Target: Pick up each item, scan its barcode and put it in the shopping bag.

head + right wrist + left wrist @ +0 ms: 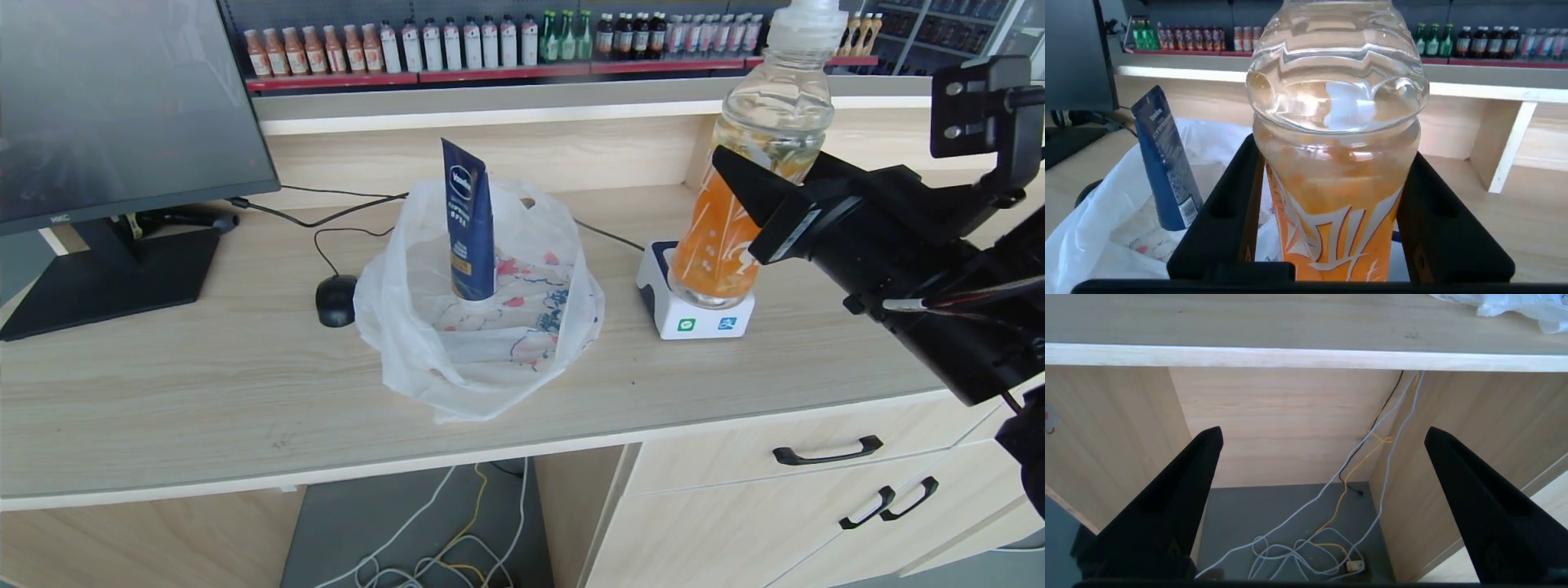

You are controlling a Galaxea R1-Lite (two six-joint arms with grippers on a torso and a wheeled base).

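Observation:
An orange drink bottle with a white cap is held upright in my right gripper, directly over the white barcode scanner on the counter. In the right wrist view the bottle sits between the black fingers, which are shut on it. A white plastic shopping bag lies open at the counter's middle with a dark blue tube standing upright in it; the tube also appears in the right wrist view. My left gripper hangs open below the counter edge, holding nothing.
A monitor on a black stand occupies the counter's left, with a black mouse and its cable beside the bag. Shelves of bottles line the back. Drawers sit under the counter at right; loose cables lie underneath.

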